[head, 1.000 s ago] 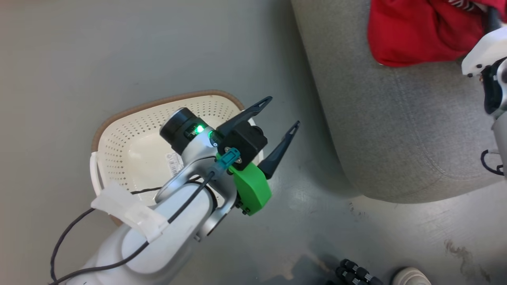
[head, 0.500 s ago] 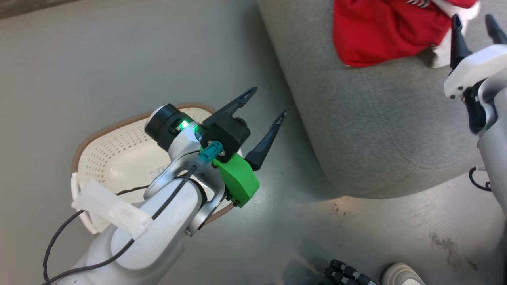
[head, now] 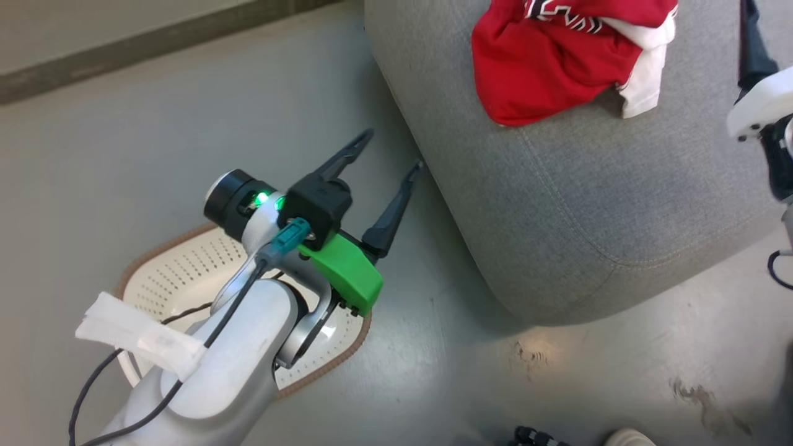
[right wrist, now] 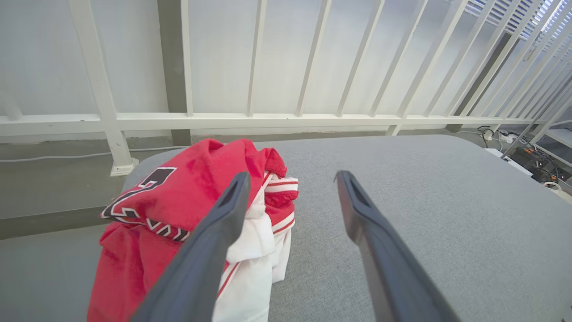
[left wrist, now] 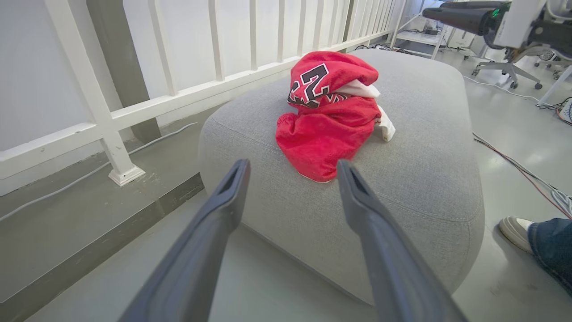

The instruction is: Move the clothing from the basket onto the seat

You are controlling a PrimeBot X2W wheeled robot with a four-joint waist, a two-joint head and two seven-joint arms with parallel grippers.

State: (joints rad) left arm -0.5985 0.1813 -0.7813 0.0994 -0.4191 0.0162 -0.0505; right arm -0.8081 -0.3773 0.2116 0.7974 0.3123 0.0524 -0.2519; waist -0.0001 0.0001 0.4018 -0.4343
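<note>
The clothing (head: 545, 68) lies bunched on the seat (head: 588, 217), a red heap with white trim. In the left wrist view the jersey's black "2" faces up on the clothing (left wrist: 328, 116). On the floor to the seat's left stands the basket (head: 186, 279); its visible part holds no fabric, and my left forearm covers the remainder. My left gripper (head: 393, 148) hangs open and empty between basket and seat, its fingers aimed at the heap. My right gripper (right wrist: 292, 176) is open and empty too, hovering over the seat (right wrist: 402, 201) just right of the clothing (right wrist: 178, 197).
A white railing (left wrist: 103, 125) runs behind the seat (left wrist: 424, 179). A person's shoe (left wrist: 514, 226) and trouser leg stand on the floor right of the seat. Cables (left wrist: 527, 174) trail across the floor there. An office chair (left wrist: 505, 67) stands farther back.
The head camera has tilted, sliding the whole scene down and left. My left gripper, still open, has risen a little. The right gripper has drawn away from the clothing.
</note>
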